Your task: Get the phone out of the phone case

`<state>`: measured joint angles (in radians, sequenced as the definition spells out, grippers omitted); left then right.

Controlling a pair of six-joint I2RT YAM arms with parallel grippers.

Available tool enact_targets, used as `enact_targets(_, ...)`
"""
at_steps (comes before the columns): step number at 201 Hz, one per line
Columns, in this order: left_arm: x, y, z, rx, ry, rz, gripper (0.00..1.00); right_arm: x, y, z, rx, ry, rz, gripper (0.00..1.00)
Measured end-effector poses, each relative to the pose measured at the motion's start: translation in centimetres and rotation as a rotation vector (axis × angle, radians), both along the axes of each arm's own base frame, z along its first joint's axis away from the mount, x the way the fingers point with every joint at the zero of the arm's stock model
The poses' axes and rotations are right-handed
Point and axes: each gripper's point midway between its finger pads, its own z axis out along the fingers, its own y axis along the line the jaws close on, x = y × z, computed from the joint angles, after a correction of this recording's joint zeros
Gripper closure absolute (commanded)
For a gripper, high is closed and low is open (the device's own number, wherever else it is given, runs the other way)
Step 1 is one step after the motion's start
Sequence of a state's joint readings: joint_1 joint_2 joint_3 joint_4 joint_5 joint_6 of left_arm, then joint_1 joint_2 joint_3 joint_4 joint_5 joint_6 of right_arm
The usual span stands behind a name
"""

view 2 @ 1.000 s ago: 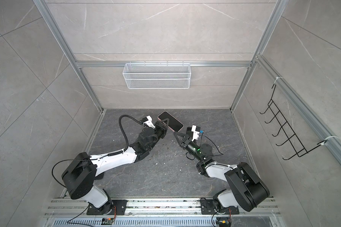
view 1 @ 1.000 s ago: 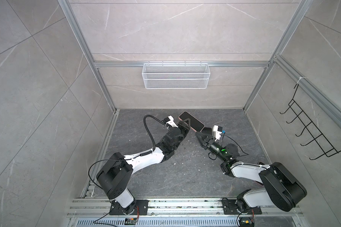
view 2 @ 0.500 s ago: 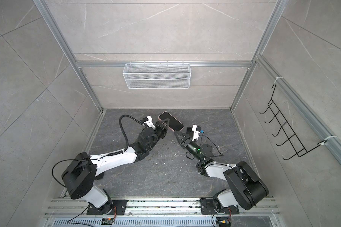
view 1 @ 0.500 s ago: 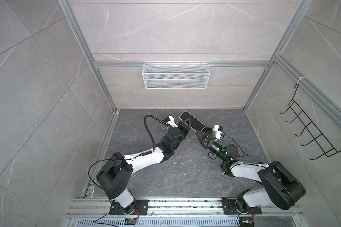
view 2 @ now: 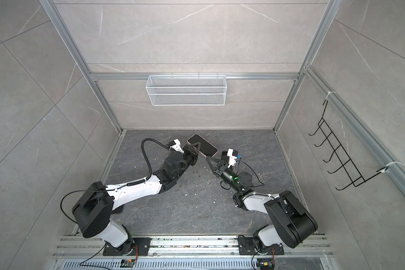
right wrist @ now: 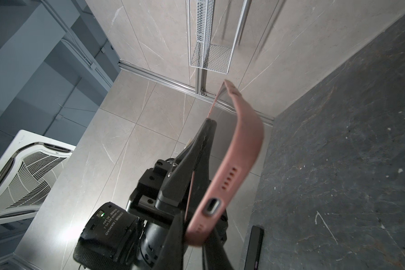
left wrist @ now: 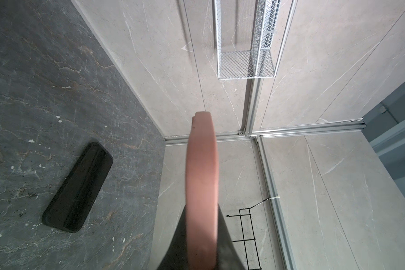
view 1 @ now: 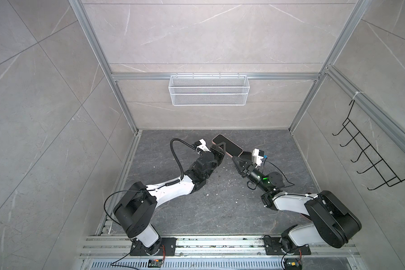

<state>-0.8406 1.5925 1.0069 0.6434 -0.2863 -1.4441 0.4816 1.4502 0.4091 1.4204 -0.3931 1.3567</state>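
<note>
Left hand point(view 1: 223, 146) grips phone case point(view 1: 233, 148); right hand point(view 1: 235, 159) straddles its end.

In the left wrist view the pink case point(left wrist: 202, 187) is a blur. Its lower end and my left fingers point(left wrist: 177, 247), dark and soft, are cut off by the frame's edge. In the right wrist view my right fingers point(right wrist: 174, 243) run off the edge beside the case's port end; whether they pinch it I cannot tell. The black slab point(right wrist: 254, 247) on the counter point(right wrist: 337, 140) is cropped there too, and in both top views the right wrist camera point(view 1: 257, 157) hides most of it. Phone or spare case, I cannot say.
</note>
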Motion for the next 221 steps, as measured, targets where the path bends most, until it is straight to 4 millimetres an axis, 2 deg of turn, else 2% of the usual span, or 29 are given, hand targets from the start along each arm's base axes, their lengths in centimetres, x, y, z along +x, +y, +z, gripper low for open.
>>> enact_targets(44, 0.2, -0.2, -0.4, 0.031, 0.084, -0.072, 1.0, -0.9, 0.1, -0.3, -0.17, -0.083, -0.022, 0.99)
enact_targets(82, -0.1, -1.2, 0.4, -0.038, 0.141, -0.187, 1.0, -1.7, -0.2, 1.1, -0.417, -0.225, -0.092, 1.0)
enact_targets(110, 0.7, -0.6, 0.2, -0.033, 0.158, -0.191, 1.0, -1.1, -0.2, -1.3, -0.66, -0.254, -0.103, 1.0)
enact_targets(135, 1.1, -0.2, -0.2, -0.025, 0.172, -0.19, 1.0, -0.5, -0.6, -3.6, -0.804, -0.237, -0.103, 1.0)
enact_targets(147, 1.1, -0.3, -0.2, -0.023, 0.175, -0.195, 1.0, -0.5, -0.7, -4.3, -0.842, -0.231, -0.099, 0.89)
enact_targets(159, 1.3, -0.1, -0.2, -0.02, 0.176, -0.203, 1.0, -0.7, -0.9, -4.6, -0.864, -0.232, -0.093, 0.69)
enact_targets(160, 1.3, -0.1, -0.2, -0.019, 0.177, -0.205, 1.0, -0.7, -0.9, -4.7, -0.867, -0.231, -0.091, 0.65)
enact_targets(176, 1.4, 0.2, -0.3, -0.007, 0.179, -0.247, 1.0, -1.3, -1.3, -4.0, -0.869, -0.247, -0.091, 0.46)
enact_targets(200, 2.8, 2.6, 0.1, 0.034, 0.165, -0.33, 1.0, -2.4, -2.5, -2.4, -0.884, -0.308, -0.075, 0.36)
enact_targets(221, 4.0, 4.8, 2.5, 0.088, 0.082, -0.439, 1.0, -3.3, -2.1, -0.9, -0.906, -0.357, 0.005, 0.33)
